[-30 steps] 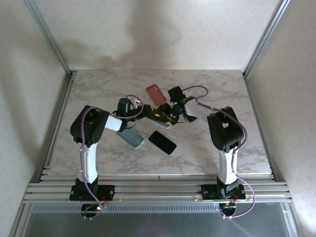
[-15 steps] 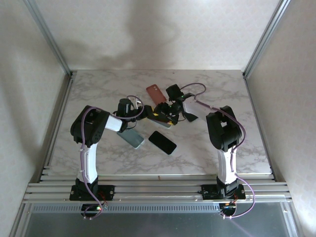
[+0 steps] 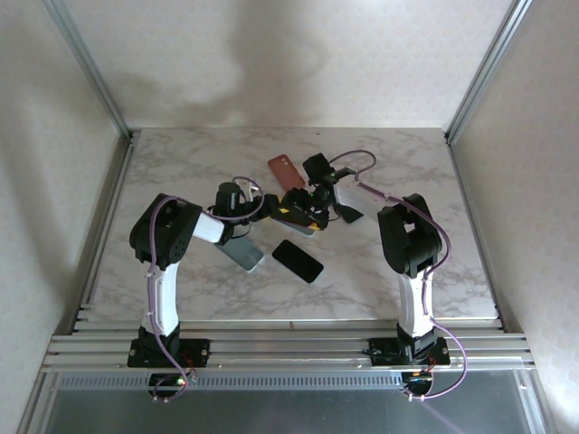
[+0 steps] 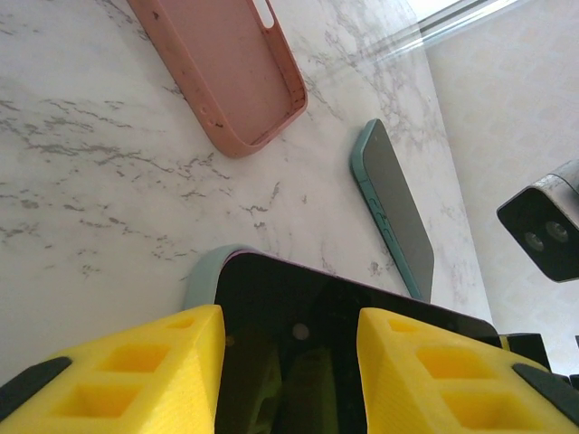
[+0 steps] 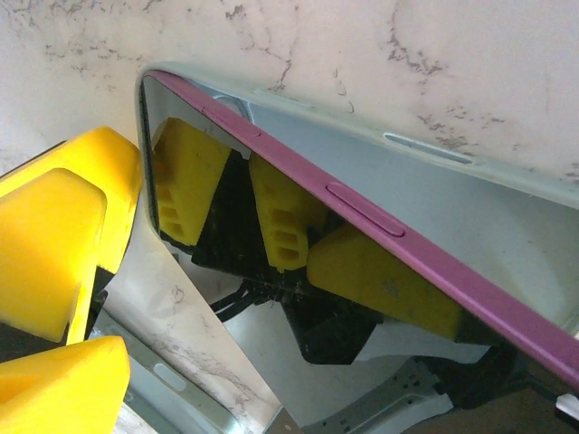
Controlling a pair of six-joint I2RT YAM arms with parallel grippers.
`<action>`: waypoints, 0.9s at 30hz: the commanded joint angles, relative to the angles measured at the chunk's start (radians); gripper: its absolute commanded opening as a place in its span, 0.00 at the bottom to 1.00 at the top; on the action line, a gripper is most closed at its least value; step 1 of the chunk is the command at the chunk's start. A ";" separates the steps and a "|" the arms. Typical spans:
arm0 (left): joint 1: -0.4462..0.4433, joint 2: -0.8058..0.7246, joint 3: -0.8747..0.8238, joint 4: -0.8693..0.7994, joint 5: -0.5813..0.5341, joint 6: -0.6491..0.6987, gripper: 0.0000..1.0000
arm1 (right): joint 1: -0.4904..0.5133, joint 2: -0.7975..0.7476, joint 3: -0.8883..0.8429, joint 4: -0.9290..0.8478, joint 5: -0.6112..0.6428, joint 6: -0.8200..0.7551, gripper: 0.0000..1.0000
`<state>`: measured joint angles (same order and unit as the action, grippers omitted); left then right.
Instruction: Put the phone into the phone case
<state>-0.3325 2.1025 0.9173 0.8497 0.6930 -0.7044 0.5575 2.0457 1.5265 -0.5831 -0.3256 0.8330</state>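
Note:
The phone (image 4: 308, 362) has a black screen and a purple side (image 5: 362, 212). My left gripper (image 4: 289, 325) is part open at it. One end of the phone lies in the pale grey phone case (image 4: 201, 276), whose inner wall (image 5: 470, 208) shows past the purple side; the phone is tilted against it. In the top view, phone and case (image 3: 299, 220) sit mid-table between both grippers. My left gripper (image 3: 276, 209) reaches in from the left. My right gripper (image 3: 324, 206) is at the far end, jaws open and spread.
A pink case (image 3: 286, 172) (image 4: 226, 72) lies empty behind the work spot. A teal-edged phone (image 4: 393, 212) lies to the right in the left wrist view. A grey-teal case (image 3: 241, 252) and a black phone (image 3: 298, 260) lie in front.
My right gripper's jaws have spread wider and its wrist has edged slightly towards the back. The left gripper and the phone have stayed put.

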 commanded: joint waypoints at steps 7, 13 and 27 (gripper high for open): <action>-0.023 -0.010 -0.028 -0.009 0.047 -0.027 0.42 | 0.012 0.007 0.036 -0.053 0.033 -0.030 0.95; -0.023 -0.008 -0.032 -0.003 0.048 -0.029 0.42 | 0.012 0.007 0.037 -0.063 0.036 -0.035 0.96; -0.023 -0.002 -0.035 0.017 0.049 -0.043 0.43 | 0.012 -0.004 0.038 -0.083 0.041 -0.043 0.97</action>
<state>-0.3336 2.1025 0.9009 0.8818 0.6975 -0.7280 0.5575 2.0457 1.5345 -0.6441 -0.3058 0.8036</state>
